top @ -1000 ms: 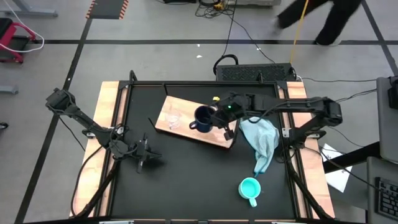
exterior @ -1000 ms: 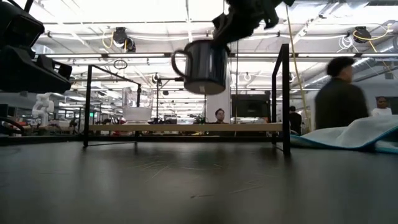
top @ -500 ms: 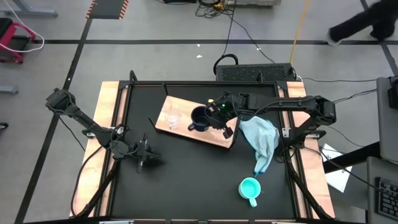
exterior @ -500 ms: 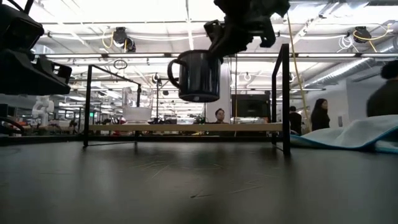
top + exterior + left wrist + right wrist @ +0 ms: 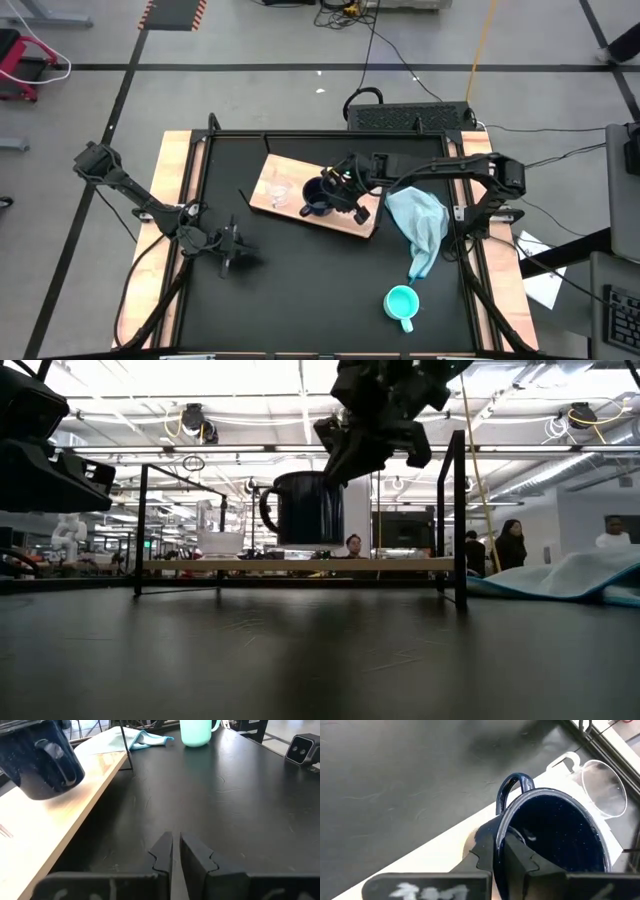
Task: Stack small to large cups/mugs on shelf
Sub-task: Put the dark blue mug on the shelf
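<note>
My right gripper (image 5: 345,190) is shut on the black handled mug (image 5: 318,193) and holds it just above the light-brown wooden shelf board (image 5: 352,222). In the low view the mug (image 5: 305,510) hangs a little above the board (image 5: 400,564). The small clear glass cup (image 5: 279,192) stands on its base on the board, left of the mug. The turquoise mug (image 5: 401,303) stands on the black tabletop near the front right. My left gripper (image 5: 232,250) is shut and empty, low over the tabletop at the left. My right gripper pinches the mug's wall at the rim (image 5: 501,831), a little way round from the handle (image 5: 512,787). One finger is inside the mug and one outside. The fingers come from above, slanting from the table's right. The mug hangs mouth up, clear of the board.
A pale blue cloth (image 5: 420,225) lies crumpled right of the board, reaching toward the turquoise mug. A black frame with upright posts (image 5: 458,510) stands around the board. People show in the room beyond the table.
My right gripper has gone down and toward the table's left with the black mug, nearer the glass cup. The mug now hangs lower, close above the board, still mouth up.
</note>
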Tool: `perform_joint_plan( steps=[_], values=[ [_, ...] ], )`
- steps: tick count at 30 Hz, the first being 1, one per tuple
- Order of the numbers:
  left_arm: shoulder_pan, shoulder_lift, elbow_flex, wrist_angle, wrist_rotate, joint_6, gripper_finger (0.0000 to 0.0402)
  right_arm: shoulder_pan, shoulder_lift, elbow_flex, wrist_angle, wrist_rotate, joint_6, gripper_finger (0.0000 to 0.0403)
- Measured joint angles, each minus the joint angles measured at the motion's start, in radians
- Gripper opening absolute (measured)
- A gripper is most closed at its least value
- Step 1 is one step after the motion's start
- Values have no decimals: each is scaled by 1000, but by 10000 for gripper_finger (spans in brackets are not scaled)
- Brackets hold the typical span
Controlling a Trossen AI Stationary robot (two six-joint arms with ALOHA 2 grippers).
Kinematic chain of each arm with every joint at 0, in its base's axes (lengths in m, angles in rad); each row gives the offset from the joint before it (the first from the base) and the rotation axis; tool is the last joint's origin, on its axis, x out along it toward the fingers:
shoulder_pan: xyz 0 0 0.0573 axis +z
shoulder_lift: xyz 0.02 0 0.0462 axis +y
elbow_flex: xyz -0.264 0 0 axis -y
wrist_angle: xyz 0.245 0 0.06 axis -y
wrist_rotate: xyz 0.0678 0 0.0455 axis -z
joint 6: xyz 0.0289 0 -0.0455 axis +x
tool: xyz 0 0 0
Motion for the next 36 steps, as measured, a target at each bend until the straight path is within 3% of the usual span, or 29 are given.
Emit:
perform_joint_plan(
  steps=[36],
  values=[
    [0, 0, 0, 1, 0, -3, 37, -10, -1, -69, 85, -23, 100, 9]
  ],
)
